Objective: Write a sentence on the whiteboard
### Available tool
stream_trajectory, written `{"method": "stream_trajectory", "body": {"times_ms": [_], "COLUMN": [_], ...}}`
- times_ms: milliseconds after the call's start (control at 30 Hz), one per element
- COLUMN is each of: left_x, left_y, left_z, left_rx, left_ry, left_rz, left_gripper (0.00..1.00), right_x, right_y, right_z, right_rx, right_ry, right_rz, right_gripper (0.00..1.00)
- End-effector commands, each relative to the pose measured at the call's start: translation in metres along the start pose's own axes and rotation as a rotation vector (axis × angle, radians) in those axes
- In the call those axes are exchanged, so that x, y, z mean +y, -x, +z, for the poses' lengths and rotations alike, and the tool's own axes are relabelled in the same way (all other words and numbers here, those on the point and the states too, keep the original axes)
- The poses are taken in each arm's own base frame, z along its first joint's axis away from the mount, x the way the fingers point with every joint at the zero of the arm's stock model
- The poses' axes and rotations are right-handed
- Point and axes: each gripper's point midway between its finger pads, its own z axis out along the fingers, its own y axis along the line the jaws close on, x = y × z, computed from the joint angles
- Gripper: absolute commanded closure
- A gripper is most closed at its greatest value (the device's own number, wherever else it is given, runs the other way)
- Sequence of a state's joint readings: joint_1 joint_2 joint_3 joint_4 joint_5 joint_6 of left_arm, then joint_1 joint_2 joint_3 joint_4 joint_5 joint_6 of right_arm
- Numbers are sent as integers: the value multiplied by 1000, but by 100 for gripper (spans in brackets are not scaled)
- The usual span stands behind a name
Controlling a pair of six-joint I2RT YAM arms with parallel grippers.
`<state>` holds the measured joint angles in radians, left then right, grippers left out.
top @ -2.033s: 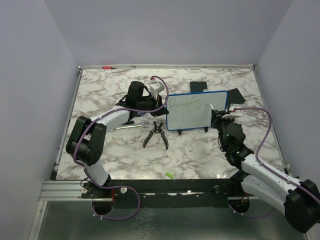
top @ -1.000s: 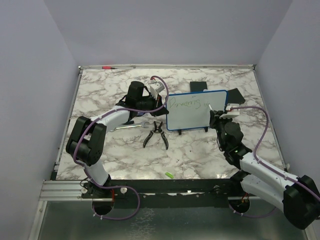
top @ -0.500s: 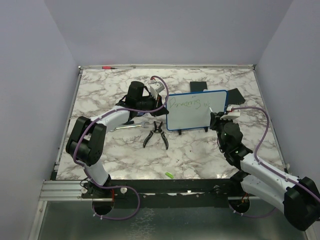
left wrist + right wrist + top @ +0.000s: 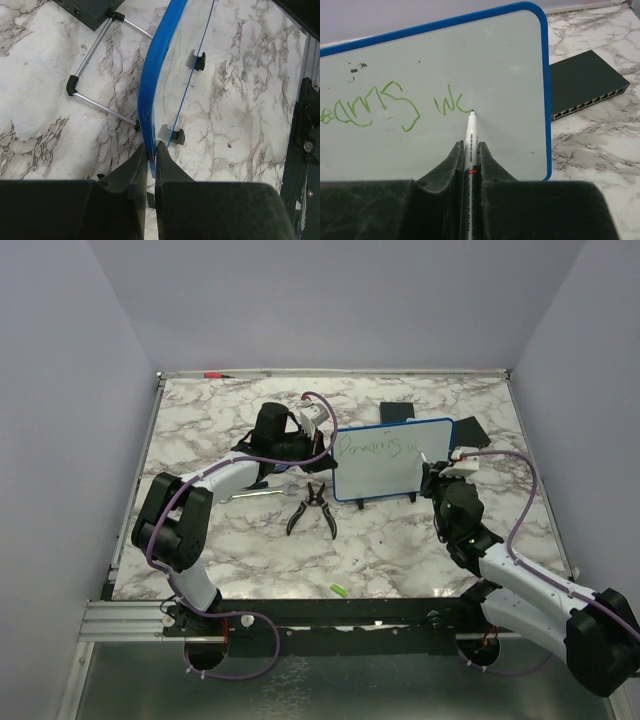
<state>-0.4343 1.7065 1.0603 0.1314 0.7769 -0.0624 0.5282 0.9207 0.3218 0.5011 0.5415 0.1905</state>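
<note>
Right wrist: right gripper [image 4: 469, 145] clenched on marker [image 4: 469, 126], tip touching whiteboard [image 4: 505, 70], upright mid-table; sentence [image 4: 380, 106] partly written (second word barely begun, most left); left gripper [image 4: 151, 148] pinches its left edge.

So the whiteboard [image 4: 385, 470] is white with a bright blue frame, and the sentence [image 4: 372, 447] on it is thin green scrawl. The marker [image 4: 469, 135] has a white barrel and a black tip. The table [image 4: 220, 540] is white marble with dark grey veining. The pliers [image 4: 313, 508] are black, the box [image 4: 585, 80] is black too, the cables [image 4: 520, 520] are purple and the walls [image 4: 60, 390] are pale lilac.
</note>
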Motion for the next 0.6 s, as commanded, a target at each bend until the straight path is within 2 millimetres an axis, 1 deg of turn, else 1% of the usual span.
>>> {"method": "stream_trajectory", "body": {"times_ms": [0,333,567], "left_x": [2,2,2], "left_y": [-8,-8,-8], "left_z": [1,1,1], "left_rx": [32,33,33], "left_ry": [32,31,32], "left_rz": [10,10,10], "left_gripper": [100,100,100], "right_x": [0,12,14], "right_y": [17,15,13], "right_z": [7,4,3], "right_rx": [-39,-39,-30], "right_ry": [-18,69,81], "right_rz": [-14,-47,-50], "right_gripper": [99,99,99]}}
